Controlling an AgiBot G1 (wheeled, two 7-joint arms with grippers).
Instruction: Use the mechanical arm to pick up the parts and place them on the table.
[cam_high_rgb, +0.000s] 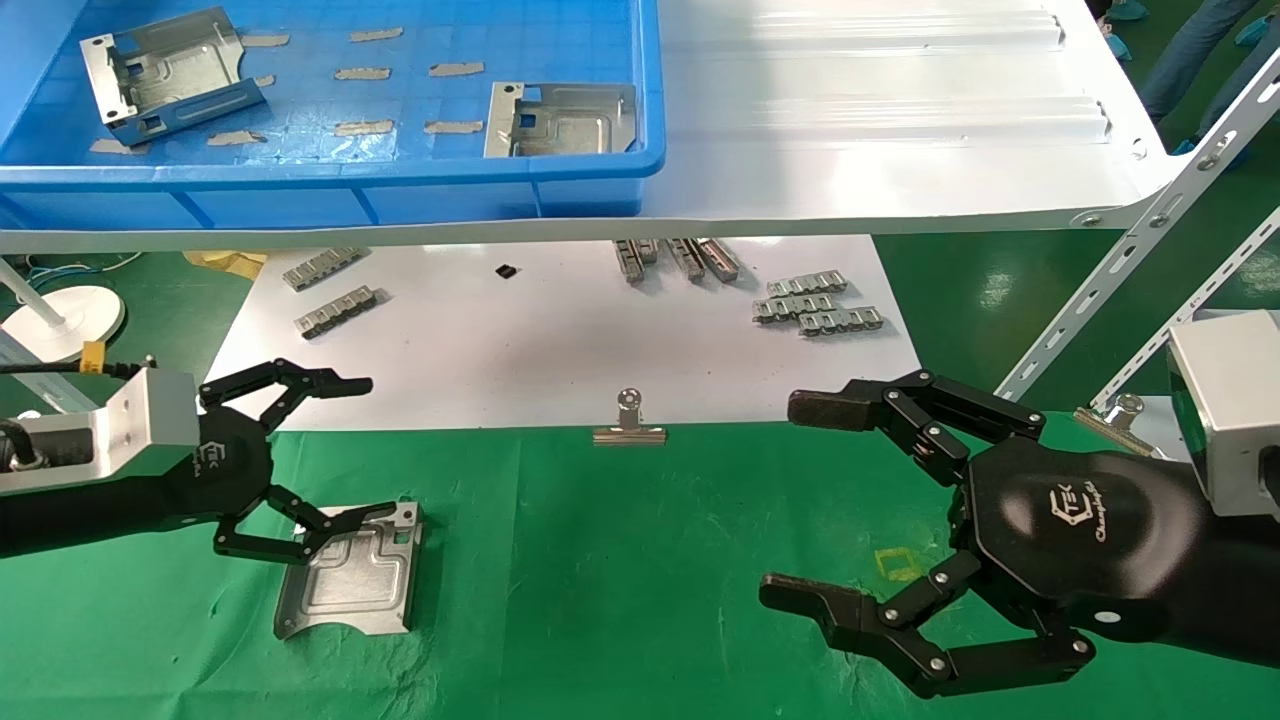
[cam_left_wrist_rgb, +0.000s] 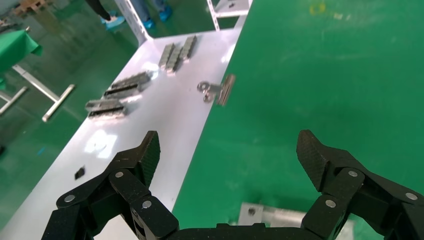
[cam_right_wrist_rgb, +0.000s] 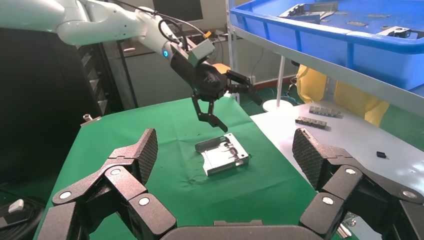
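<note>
A silver stamped part (cam_high_rgb: 350, 580) lies flat on the green cloth table (cam_high_rgb: 620, 580) at the left; it also shows in the right wrist view (cam_right_wrist_rgb: 222, 156) and its corner in the left wrist view (cam_left_wrist_rgb: 272, 216). My left gripper (cam_high_rgb: 335, 455) is open and empty, hovering just above the part's far edge, one finger over the white board. Two more parts (cam_high_rgb: 165, 75) (cam_high_rgb: 562, 120) lie in the blue bin (cam_high_rgb: 330, 175) on the white shelf. My right gripper (cam_high_rgb: 800, 500) is open and empty, over the cloth at the right.
A white board (cam_high_rgb: 560, 340) with several small grey linked strips (cam_high_rgb: 815, 305) lies under the glossy white shelf (cam_high_rgb: 880, 120). A silver binder clip (cam_high_rgb: 629, 425) holds the board's front edge; another sits at the right (cam_high_rgb: 1115, 418). A yellow square mark (cam_high_rgb: 898, 563) is by my right gripper.
</note>
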